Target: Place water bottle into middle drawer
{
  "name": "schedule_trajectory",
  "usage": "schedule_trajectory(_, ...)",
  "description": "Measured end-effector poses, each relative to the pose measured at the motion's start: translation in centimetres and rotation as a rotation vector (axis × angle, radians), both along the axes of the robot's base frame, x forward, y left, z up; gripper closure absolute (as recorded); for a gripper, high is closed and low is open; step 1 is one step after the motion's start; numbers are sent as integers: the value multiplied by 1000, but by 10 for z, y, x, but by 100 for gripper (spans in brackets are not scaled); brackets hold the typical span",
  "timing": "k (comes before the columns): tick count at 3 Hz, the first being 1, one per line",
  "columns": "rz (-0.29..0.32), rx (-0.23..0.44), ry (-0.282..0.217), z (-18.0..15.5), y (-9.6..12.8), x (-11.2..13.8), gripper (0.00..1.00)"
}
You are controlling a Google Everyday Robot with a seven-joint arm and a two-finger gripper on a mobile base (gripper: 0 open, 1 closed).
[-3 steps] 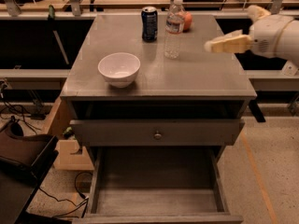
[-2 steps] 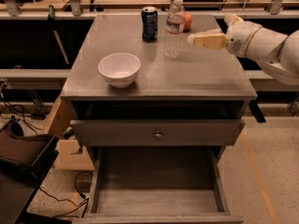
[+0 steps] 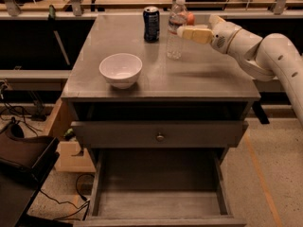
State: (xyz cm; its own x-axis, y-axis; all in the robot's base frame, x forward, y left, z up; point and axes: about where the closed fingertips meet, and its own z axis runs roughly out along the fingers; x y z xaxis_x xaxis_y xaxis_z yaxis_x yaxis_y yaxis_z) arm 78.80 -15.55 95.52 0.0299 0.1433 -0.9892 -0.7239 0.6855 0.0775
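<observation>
The water bottle (image 3: pixel 174 41), clear with a white cap and a pale label, stands upright at the back of the grey cabinet top (image 3: pixel 203 79), right of centre. My gripper (image 3: pixel 182 31) reaches in from the right at label height, and its tip is right at the bottle's right side. The white arm stretches off to the right edge. The middle drawer (image 3: pixel 161 205) is pulled far out at the bottom of the view, and its bare plank floor shows with nothing on it.
A dark blue soda can (image 3: pixel 151 23) stands just left of the bottle. A white bowl (image 3: pixel 120 70) sits front left on the top. A small orange object (image 3: pixel 191 18) lies behind the bottle. The drawer with a round knob (image 3: pixel 160 136) sits slightly out above the open drawer.
My gripper has moved left across the cabinet top, from near the right edge to the bottle's right side. The bottle, can and bowl have not moved.
</observation>
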Motion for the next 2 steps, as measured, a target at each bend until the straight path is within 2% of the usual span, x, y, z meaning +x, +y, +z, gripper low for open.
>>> schedule_trajectory(1, 65, -53, -1, 14, 24, 11, 0)
schedule_trajectory(2, 121, -137, 22, 14, 39, 9, 0)
